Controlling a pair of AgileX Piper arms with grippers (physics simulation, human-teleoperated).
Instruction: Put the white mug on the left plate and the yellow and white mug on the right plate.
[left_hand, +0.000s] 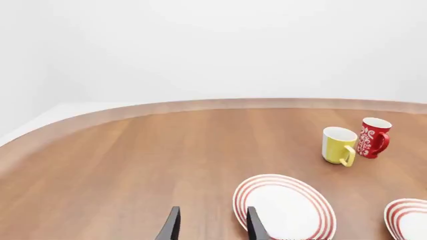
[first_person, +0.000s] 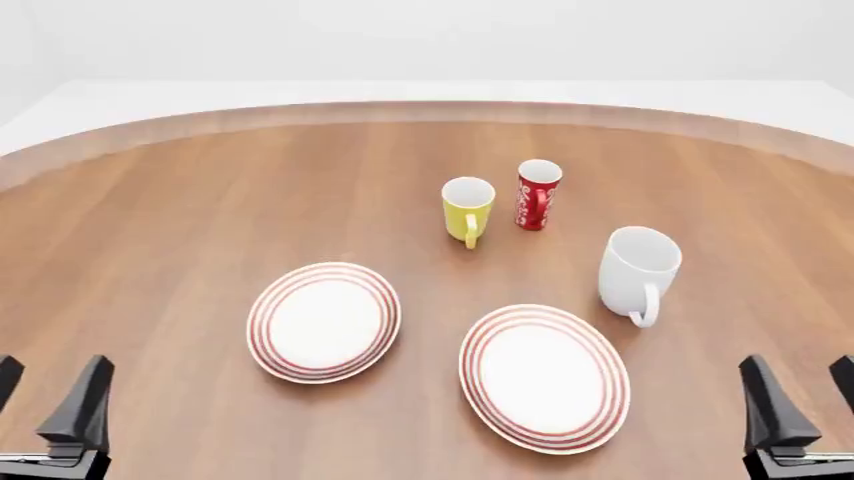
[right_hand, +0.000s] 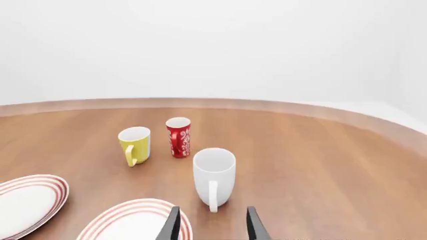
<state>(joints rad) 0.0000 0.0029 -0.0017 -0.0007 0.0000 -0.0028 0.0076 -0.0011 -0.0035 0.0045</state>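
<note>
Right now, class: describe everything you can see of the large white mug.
The white mug is plain, glossy and ceramic-looking, the biggest of three mugs. It stands upright and empty on the wooden table, its loop handle facing the arms' side. It sits just beyond and right of the right plate, apart from it. Nothing touches it; both grippers are well away.

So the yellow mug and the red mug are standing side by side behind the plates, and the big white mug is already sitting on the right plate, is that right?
Not quite. The white mug stands on the bare table, beside the right plate, not on it; the front view shows this. The yellow and white mug and the red mug do stand side by side behind the plates.
</note>
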